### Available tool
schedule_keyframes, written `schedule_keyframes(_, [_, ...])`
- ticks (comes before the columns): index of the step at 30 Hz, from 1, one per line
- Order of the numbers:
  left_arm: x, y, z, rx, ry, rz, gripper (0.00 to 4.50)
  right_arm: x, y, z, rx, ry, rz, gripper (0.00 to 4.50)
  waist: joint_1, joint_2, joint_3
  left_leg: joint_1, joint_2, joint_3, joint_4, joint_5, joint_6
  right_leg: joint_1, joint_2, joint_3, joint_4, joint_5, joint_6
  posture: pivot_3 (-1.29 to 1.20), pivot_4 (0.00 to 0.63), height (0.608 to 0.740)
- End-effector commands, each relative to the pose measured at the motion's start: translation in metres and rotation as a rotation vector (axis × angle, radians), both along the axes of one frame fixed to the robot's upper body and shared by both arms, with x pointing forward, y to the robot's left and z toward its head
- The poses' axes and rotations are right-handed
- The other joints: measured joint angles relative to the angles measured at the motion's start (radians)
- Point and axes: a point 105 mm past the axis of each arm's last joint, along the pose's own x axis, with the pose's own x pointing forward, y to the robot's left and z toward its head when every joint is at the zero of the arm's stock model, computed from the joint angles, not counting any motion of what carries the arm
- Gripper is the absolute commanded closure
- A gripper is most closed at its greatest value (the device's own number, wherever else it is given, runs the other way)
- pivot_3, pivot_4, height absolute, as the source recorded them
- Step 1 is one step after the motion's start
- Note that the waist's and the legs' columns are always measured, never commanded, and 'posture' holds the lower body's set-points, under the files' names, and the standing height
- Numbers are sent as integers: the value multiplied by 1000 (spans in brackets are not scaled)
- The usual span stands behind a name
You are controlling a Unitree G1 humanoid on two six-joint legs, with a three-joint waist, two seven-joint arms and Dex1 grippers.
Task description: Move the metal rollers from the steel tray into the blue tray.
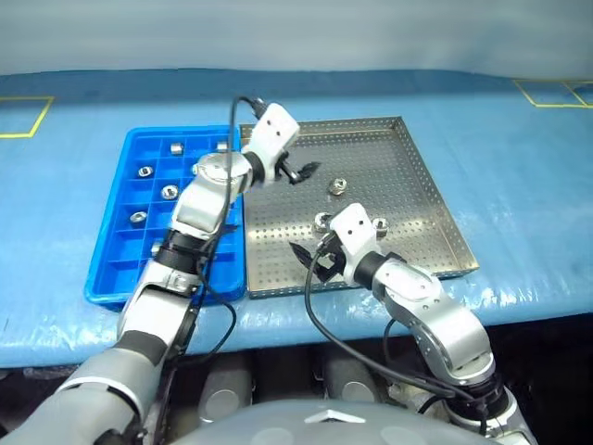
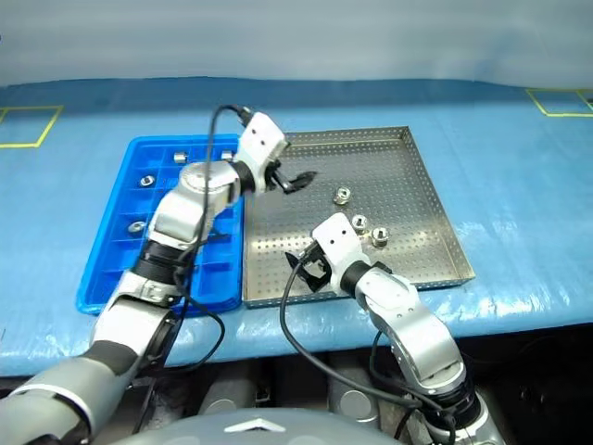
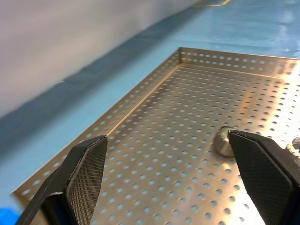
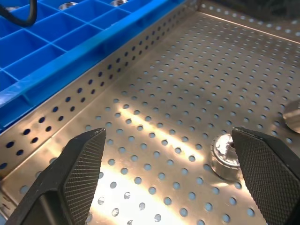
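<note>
The steel tray (image 1: 422, 199) lies centre-right on the blue table, and four metal rollers rest on its perforated floor: one (image 1: 337, 186) in the middle and three (image 1: 322, 221) (image 1: 378, 224) nearer the front. The blue tray (image 1: 111, 269) sits along its left side with several rollers (image 1: 170, 192) in its compartments. My left gripper (image 1: 301, 172) hovers open and empty over the steel tray's back-left area. In the left wrist view a roller (image 3: 224, 140) lies just beyond one fingertip. My right gripper (image 1: 310, 261) is open and empty above the tray's front-left part, a roller (image 4: 226, 152) beside one finger.
The steel tray's raised rim (image 4: 70, 112) and the blue tray's wall (image 4: 84, 51) stand side by side between the two trays. Yellow tape marks (image 1: 23, 116) lie on the blue table cover at the far left and far right.
</note>
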Motion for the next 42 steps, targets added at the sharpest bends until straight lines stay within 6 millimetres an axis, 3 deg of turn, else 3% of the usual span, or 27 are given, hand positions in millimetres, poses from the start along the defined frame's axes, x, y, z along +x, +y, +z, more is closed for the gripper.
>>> schedule_keyframes(1, [-11, -18, -15, 76, 25, -122, 40, -2, -8, 12, 9, -53, -58, 0, -18, 0, 0, 0, 0, 1, 0, 0, 0, 0, 0, 1, 0, 0, 1, -265, 150, 740])
schedule_keyframes(7, [-34, -14, -48, 218, 122, -248, 40, -4, -16, 12, 12, -51, -107, 0, -70, 0, 0, -1, 0, 3, 0, 0, 1, -4, 0, 4, 3, -2, 5, -291, 150, 740])
schedule_keyframes(15, [-37, -3, -67, 317, 143, -223, 40, -2, -13, 13, 17, -55, -97, 0, -104, 0, 0, -1, 0, 3, 0, 0, 0, -4, 0, 5, 4, -2, 6, -269, 150, 740])
schedule_keyframes(18, [-37, -2, -69, 319, 140, -206, 609, -1, -11, 13, 18, -57, -91, 0, -103, 0, 0, -1, 0, 3, 0, 0, 0, -5, 0, 5, 4, 0, 9, -261, 150, 740])
schedule_keyframes(24, [-38, -3, -50, 242, 89, -172, 2629, 0, -7, 14, 20, -58, -70, 0, -99, 0, 0, -1, 0, 3, -1, 0, 0, -5, 0, 5, 4, 0, 9, -229, 150, 740])
schedule_keyframes(25, [-37, -2, -44, 213, 74, -153, 2831, 0, -6, 14, 21, -59, -63, 0, -98, 0, 0, -1, 0, 3, -1, 0, 0, -5, 0, 5, 4, 0, 9, -218, 150, 740])
schedule_keyframes(28, [-34, 8, -25, 130, 27, -67, 2827, 2, -1, 15, 27, -58, -39, 0, -93, 0, 0, -1, 1, 3, -1, 0, 0, -6, 0, 6, 4, 0, 10, -179, 150, 740])
schedule_keyframes(33, [-37, 48, 4, 34, -70, 150, 2827, 4, 14, 17, 30, -54, 46, 0, -71, 1, 0, -1, 1, 3, -2, 0, 0, -6, 0, 6, 4, 1, 10, -90, 150, 740])
schedule_keyframes(35, [-42, 73, 13, 27, -111, 258, 2827, 6, 23, 18, 35, -55, 89, 0, -50, 1, 0, 0, 1, 3, -3, 1, -1, -7, 0, 6, 5, 1, 10, -65, 150, 740])
schedule_keyframes(42, [-82, 146, 21, 20, -140, 591, 2827, 6, 63, 23, 51, -62, 295, 0, 26, 0, 0, -1, 1, 3, -5, 1, -2, -8, 0, 5, 4, 3, 4, 72, 150, 740])
